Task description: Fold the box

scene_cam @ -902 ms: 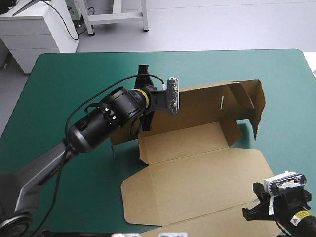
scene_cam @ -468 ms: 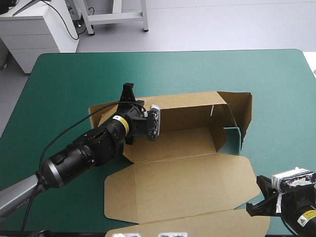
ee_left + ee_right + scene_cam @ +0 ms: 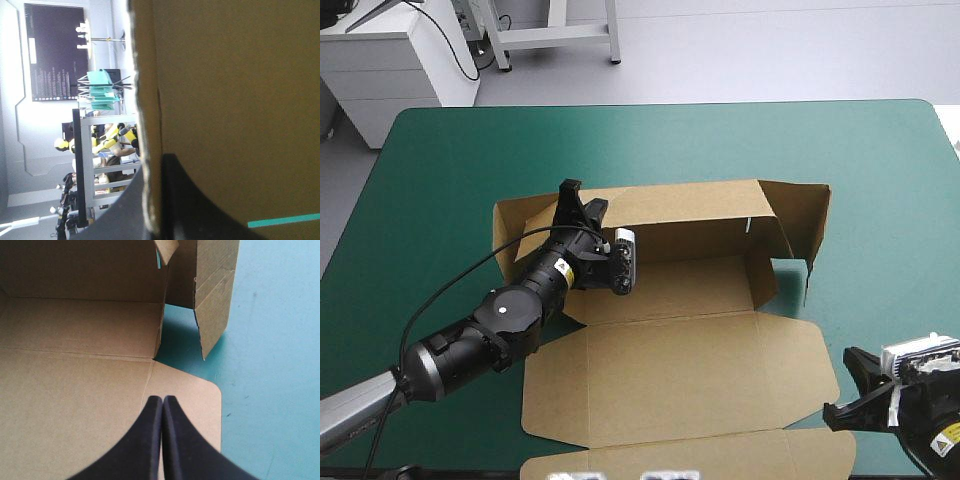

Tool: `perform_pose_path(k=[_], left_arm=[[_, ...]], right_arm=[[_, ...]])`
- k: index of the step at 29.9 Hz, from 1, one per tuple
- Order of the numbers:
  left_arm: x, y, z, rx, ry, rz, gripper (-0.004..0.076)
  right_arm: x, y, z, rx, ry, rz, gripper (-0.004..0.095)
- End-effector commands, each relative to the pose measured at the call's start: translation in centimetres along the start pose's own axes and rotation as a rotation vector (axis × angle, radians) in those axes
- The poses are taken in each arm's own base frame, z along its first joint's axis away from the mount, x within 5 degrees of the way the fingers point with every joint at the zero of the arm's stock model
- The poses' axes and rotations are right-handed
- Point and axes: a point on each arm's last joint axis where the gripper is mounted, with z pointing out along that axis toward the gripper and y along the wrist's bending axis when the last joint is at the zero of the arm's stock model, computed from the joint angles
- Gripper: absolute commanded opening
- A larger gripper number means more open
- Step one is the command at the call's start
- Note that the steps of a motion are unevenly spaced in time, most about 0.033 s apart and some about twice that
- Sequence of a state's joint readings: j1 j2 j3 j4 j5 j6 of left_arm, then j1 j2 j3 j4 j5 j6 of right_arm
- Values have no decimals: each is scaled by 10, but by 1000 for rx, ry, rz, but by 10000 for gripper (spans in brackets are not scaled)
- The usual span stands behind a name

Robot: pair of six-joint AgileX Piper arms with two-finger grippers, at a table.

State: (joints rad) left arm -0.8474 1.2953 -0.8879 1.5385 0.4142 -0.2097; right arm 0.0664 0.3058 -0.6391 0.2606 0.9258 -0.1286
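**Left hand on the far wall**

The box (image 3: 700, 360) is lying mid-tabletop (image 3: 450, 170), its long axis running left to right. The left hand (image 3: 575, 200) is pinching its raised far wall near the left end. The right hand (image 3: 162, 399), closed and empty, is hovering at the flat lid's right edge. No writing is showing on the board.

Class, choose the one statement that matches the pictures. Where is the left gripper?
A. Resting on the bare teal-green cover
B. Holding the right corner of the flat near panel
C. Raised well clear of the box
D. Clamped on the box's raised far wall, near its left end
D: the left gripper straddles the top edge of the raised far wall of the box, and its wrist view shows the board's edge between its black fingers.
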Motion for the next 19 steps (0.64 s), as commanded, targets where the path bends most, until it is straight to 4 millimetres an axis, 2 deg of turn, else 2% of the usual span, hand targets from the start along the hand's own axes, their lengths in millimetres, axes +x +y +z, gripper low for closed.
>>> perform_pose_path(k=[1,5,13,19], left_arm=[[5,25,-11,-144,28,-54,-8],[6,24,-11,-137,38,-95,-8],[5,23,-11,-136,27,-106,-8],[4,3,-9,-72,-10,4,-8]], right_arm=[[-31,2,-7,-1,-90,-4,-18],[-55,2,-2,-1,-72,-2,-18],[-97,-3,30,3,8,8,-18],[-138,-7,52,5,13,5,-18]])
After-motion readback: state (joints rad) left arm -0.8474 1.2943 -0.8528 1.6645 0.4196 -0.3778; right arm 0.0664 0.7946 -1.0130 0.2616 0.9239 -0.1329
